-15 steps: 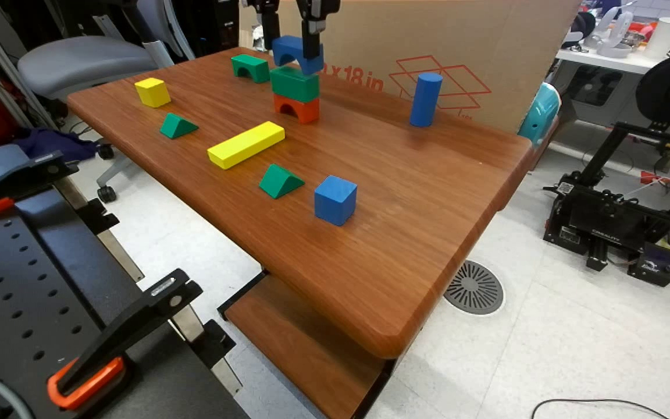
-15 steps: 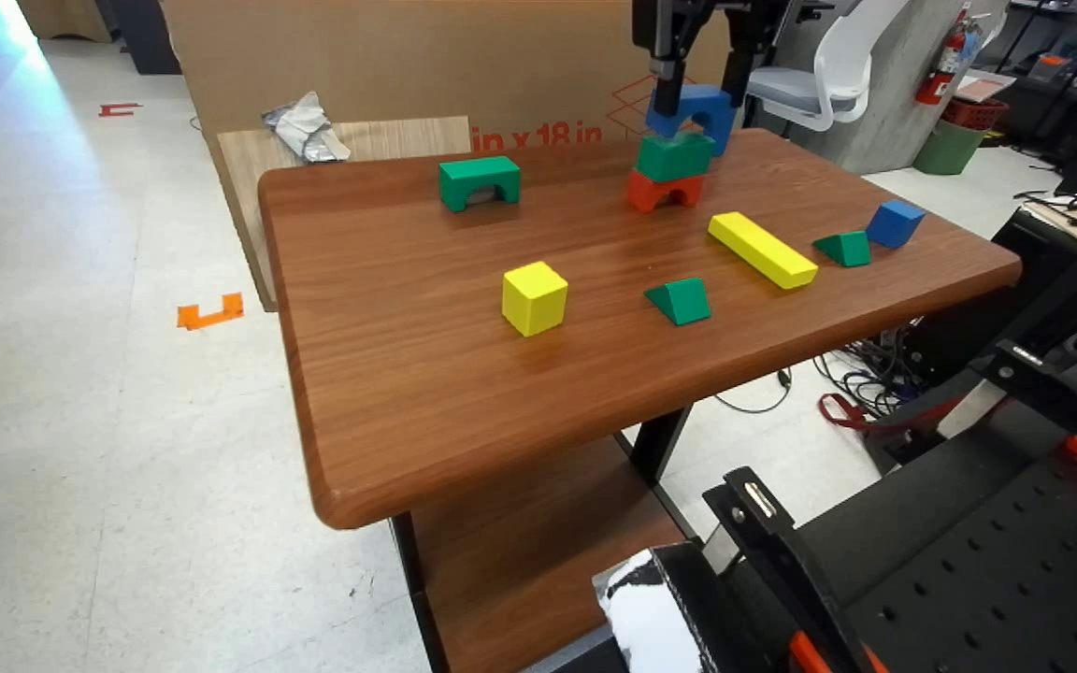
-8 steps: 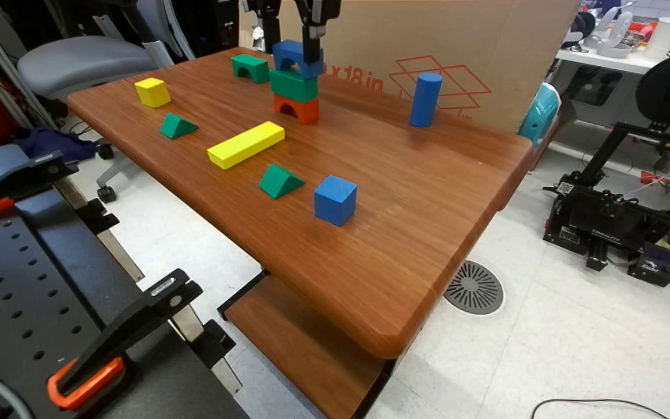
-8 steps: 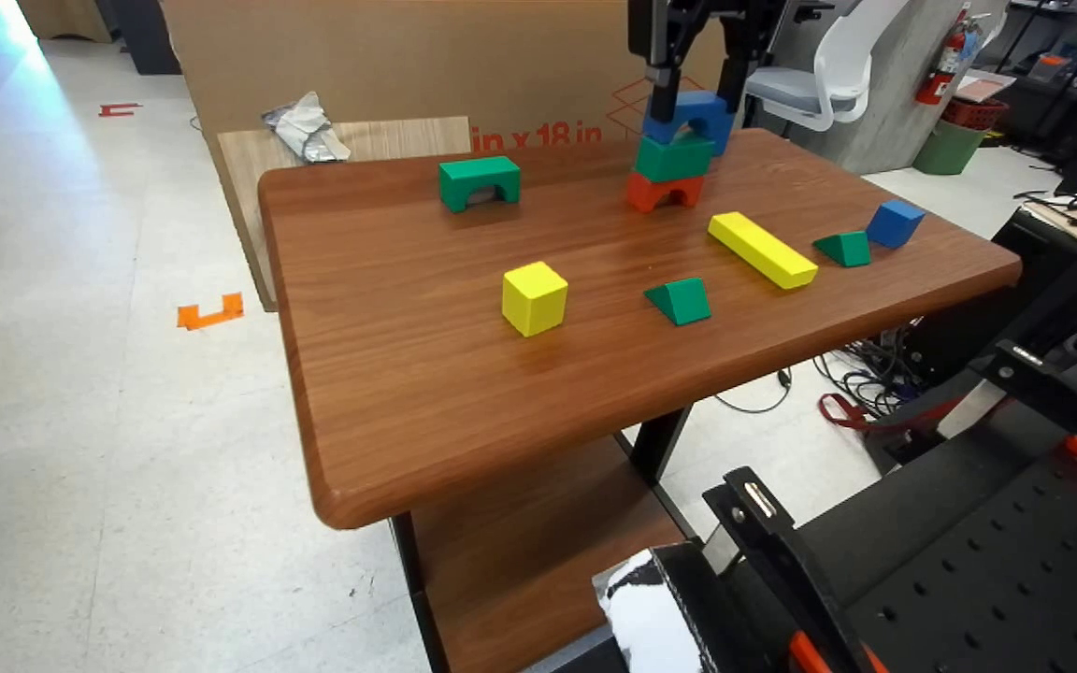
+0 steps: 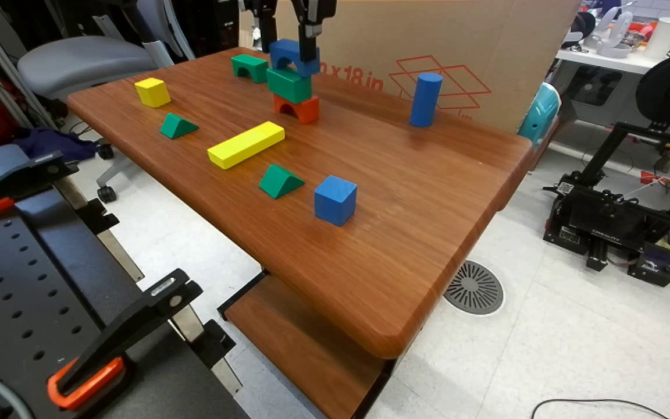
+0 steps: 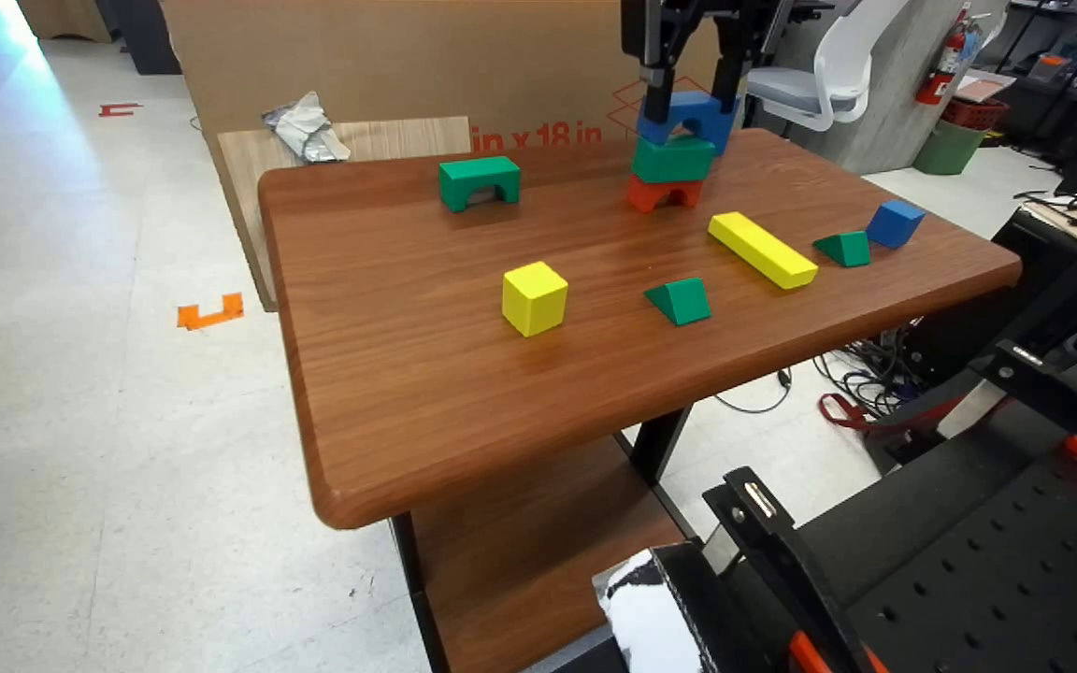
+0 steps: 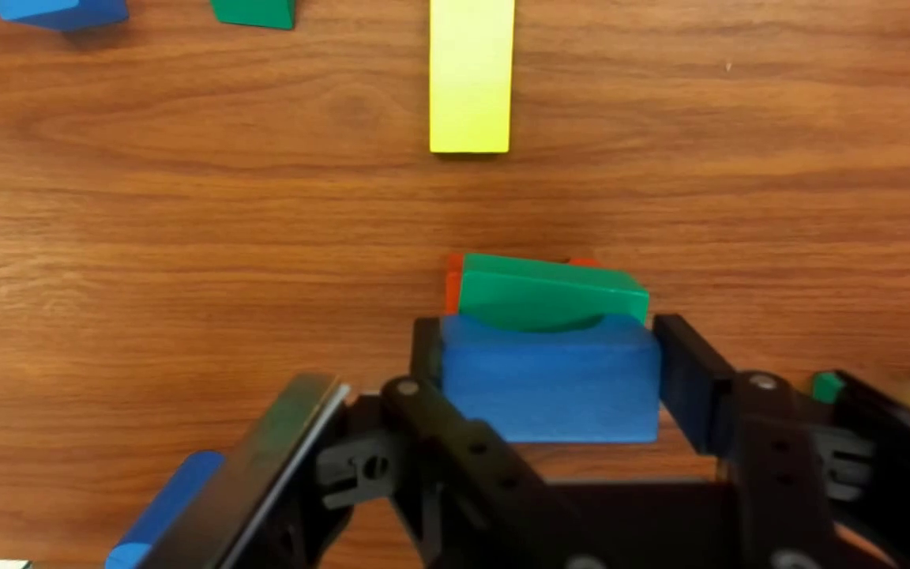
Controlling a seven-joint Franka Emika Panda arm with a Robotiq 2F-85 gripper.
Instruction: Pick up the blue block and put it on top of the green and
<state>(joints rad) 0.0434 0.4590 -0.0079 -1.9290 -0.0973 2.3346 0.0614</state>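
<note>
The blue arch block (image 5: 282, 48) sits between the fingers of my gripper (image 5: 288, 55), also in an exterior view (image 6: 688, 101). In the wrist view the fingers (image 7: 546, 348) touch both ends of the blue block (image 7: 550, 387); the gripper is shut on it. The block appears to rest on the green rectangular block (image 5: 289, 85), roughly level. The green block (image 7: 534, 296) lies on a red-orange arch block (image 5: 306, 110), shifted and slightly turned, so red shows at its left in the wrist view (image 7: 453, 284). The contact between blue and green is partly hidden.
A green arch block (image 6: 480, 178) stands near the stack. A yellow bar (image 5: 246, 145), yellow cube (image 5: 152, 92), two green wedges (image 5: 178, 125) and a blue cube (image 5: 335, 201) lie on the table. A blue cylinder (image 5: 426, 100) stands upright. A cardboard box (image 5: 463, 35) stands behind the table.
The gripper lowered the blue block onto the green block, then shifted slightly left in both exterior views. The green block slid with it over the red-orange block, which stayed put.
</note>
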